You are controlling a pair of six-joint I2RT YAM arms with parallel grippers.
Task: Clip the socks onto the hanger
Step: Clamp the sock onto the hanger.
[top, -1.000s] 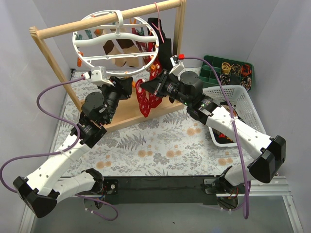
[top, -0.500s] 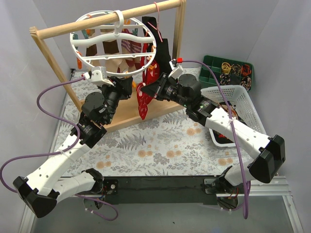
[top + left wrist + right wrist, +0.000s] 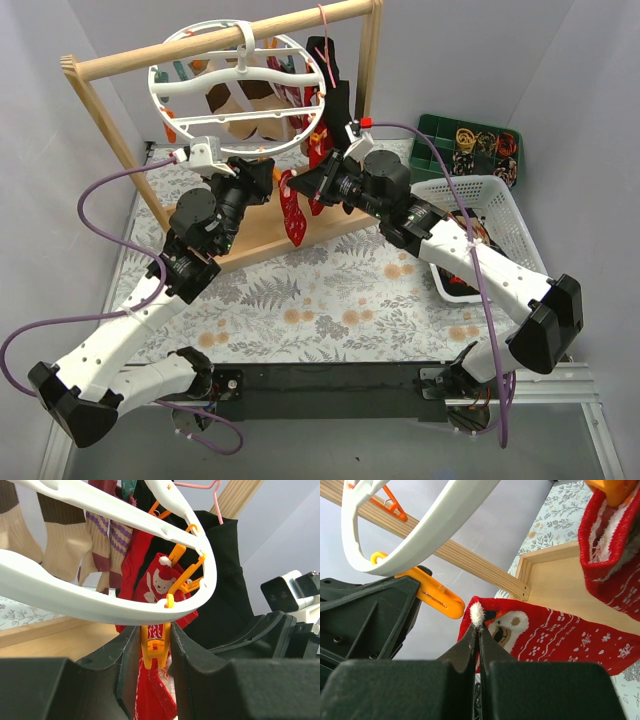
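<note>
The right gripper (image 3: 478,630) is closed tight, its fingertips pinching the top edge of a red sock (image 3: 555,635) just under a white pom-pom (image 3: 477,612). The sock stretches away to the right of the fingers. It is red knit with white snowflakes and a small bear-like face in a Christmas cap.

Just to the left, close to the pom-pom but not touching it, an orange clip (image 3: 437,597) sticks out of the left gripper (image 3: 153,635). That gripper's fingers press the clip from both sides. In the left wrist view the clip hangs from the underside of the hanger (image 3: 90,600), with red knit directly below it.

There are two grippers and one white ring hanger with spokes, hooked over a wooden rail (image 3: 230,38). Two red Christmas socks show in the right wrist view. One is pinched, and a second red sock (image 3: 615,550) hangs at the upper right with its cream-lined cuff in another clip. The left wrist view shows at least three orange clips. Two cream socks (image 3: 65,545) with brown cuffs hang from the ring, with purple-and-maroon striped ones beside them. A black garment (image 3: 225,580) hangs behind on a pink wire hanger (image 3: 200,486).
</note>
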